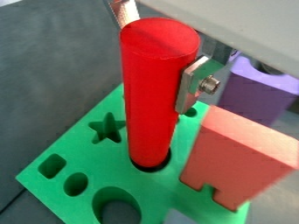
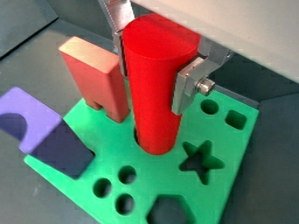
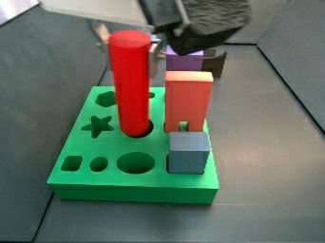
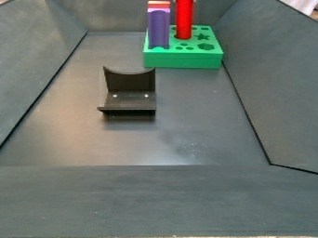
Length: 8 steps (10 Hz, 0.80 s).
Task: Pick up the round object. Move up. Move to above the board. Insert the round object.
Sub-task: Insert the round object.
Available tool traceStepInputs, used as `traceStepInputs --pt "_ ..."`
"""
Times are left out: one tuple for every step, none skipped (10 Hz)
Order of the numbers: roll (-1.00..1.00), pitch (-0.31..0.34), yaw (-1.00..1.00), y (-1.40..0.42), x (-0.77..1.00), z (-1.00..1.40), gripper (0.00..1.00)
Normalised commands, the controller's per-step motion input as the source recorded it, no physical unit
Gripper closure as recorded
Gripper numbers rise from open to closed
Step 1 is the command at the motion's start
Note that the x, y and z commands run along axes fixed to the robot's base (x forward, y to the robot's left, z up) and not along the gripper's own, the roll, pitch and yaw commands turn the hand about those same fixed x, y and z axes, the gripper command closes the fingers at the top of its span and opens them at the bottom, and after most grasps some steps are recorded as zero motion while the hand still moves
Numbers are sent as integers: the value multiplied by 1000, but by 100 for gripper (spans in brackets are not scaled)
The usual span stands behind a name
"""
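Note:
The round object [image 1: 158, 87] is a tall red cylinder standing upright with its lower end just above a round hole near the middle of the green board [image 1: 70, 166]. It shows in both wrist views [image 2: 158, 87] and both side views [image 3: 129, 81] [image 4: 184, 17]. My gripper [image 1: 158, 52] is shut on the cylinder's upper part, with a silver finger plate [image 2: 191, 83] on each side. The gripper body sits above and behind the peg in a side view [image 3: 129, 38]. The board [image 3: 127, 180] lies at the far end of the bin [image 4: 187, 58].
A red-orange block [image 3: 188, 100] stands in the board beside the peg, with a purple block [image 3: 184, 59] behind it and a blue-grey cube [image 3: 188, 152] in front. The fixture [image 4: 126, 91] stands mid-floor. Dark walls enclose the bin.

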Motion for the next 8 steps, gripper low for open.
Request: traceStepInputs --pt "0 76 -149 0 151 -263 100" --pt "0 16 -63 -37 0 -349 100" --pt "67 26 -63 -74 -40 -394 100" --pt "0 0 -51 -20 0 -366 100" --pt "-79 0 0 0 63 -174 100" --pt "-84 -36 -11 57 0 -57 100" --pt "-36 0 -43 0 0 -14 100" --pt "0 0 0 0 0 0 100"
